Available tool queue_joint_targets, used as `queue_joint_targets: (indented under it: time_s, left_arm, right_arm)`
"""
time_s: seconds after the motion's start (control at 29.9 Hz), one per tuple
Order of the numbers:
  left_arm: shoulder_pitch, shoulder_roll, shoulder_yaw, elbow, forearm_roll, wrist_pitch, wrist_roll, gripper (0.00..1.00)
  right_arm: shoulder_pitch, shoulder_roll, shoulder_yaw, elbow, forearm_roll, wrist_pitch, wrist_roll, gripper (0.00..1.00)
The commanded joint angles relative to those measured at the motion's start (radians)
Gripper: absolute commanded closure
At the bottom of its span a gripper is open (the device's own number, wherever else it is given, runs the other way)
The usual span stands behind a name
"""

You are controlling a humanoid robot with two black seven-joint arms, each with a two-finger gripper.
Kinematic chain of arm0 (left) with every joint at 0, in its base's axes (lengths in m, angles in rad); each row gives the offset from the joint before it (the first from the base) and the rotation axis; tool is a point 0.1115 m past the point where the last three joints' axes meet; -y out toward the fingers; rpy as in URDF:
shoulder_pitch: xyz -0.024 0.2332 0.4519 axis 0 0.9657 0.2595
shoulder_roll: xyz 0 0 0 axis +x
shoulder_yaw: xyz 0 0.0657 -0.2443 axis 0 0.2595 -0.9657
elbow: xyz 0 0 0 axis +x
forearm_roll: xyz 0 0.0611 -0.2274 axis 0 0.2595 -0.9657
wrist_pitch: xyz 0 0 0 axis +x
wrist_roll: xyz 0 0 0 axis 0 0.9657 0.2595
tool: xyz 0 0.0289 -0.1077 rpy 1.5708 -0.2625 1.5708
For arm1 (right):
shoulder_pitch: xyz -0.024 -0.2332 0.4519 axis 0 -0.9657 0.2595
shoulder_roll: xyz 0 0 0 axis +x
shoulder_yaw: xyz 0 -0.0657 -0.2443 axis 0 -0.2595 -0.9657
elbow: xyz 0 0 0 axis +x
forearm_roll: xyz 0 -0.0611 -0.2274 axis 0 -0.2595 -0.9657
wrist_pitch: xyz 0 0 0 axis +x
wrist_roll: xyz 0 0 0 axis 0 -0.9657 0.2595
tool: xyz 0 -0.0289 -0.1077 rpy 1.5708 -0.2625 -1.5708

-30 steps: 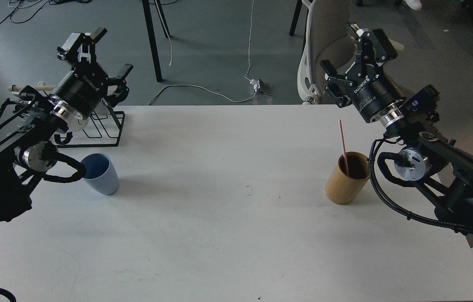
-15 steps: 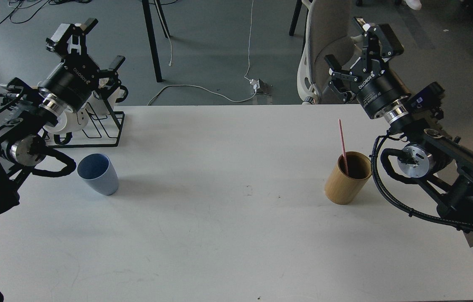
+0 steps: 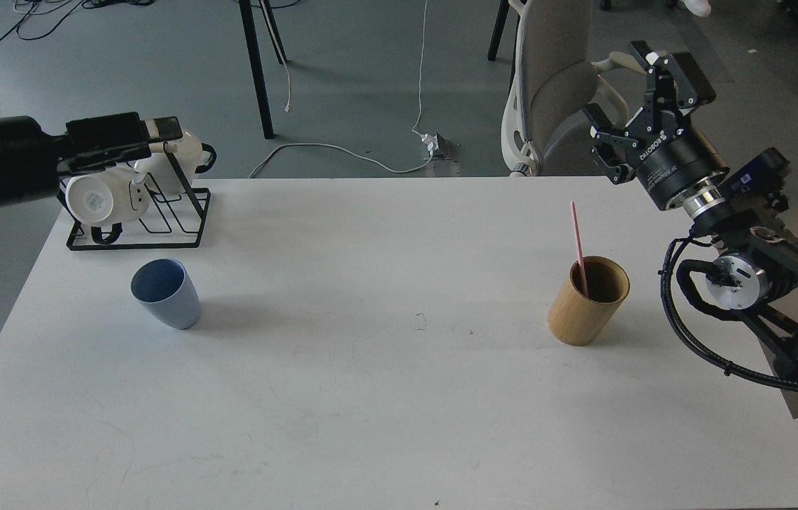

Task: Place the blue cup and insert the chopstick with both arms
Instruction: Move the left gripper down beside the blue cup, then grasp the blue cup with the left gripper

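Here, the blue cup point(image 3: 165, 293) stands at nine o'clock on the surface point(image 3: 384, 397), the chopstick point(image 3: 578, 246) in the bamboo holder point(image 3: 588, 301) at three. Right gripper point(image 3: 643, 92) fingers apart; left gripper point(image 3: 158, 131) unreadable. Best approach: come at the cup from the side.

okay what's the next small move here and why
Probably bring the left gripper down toward the light-blue plastic cup. It stands untouched on the white table, while the pink-red chopstick sits in the tan bamboo cylinder and the right gripper is open, holding nothing.
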Motion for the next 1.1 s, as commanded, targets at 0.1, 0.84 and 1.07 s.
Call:
queue_joint_targets:
  time_s: [0.1,0.84,1.07]
  left_arm:
    - [-0.006,-0.052,0.169,0.182,0.131,0.085,0.000,0.01]
    - [0.109,-0.306,0.195,0.470,0.231,0.111,0.000,0.02]
    - [0.128,-0.333,0.197,0.484,0.231,0.202,0.000,0.13]
  right_arm:
    - [-0.020,-0.004,0.000,-0.007,0.000,0.000,0.000,0.02]
    - [-0.071,-0.034,0.003,-0.008,0.000,-0.003,0.000,0.02]
    - [-0.086,-0.038,0.021,-0.008,0.000,-0.003,0.000,0.02]
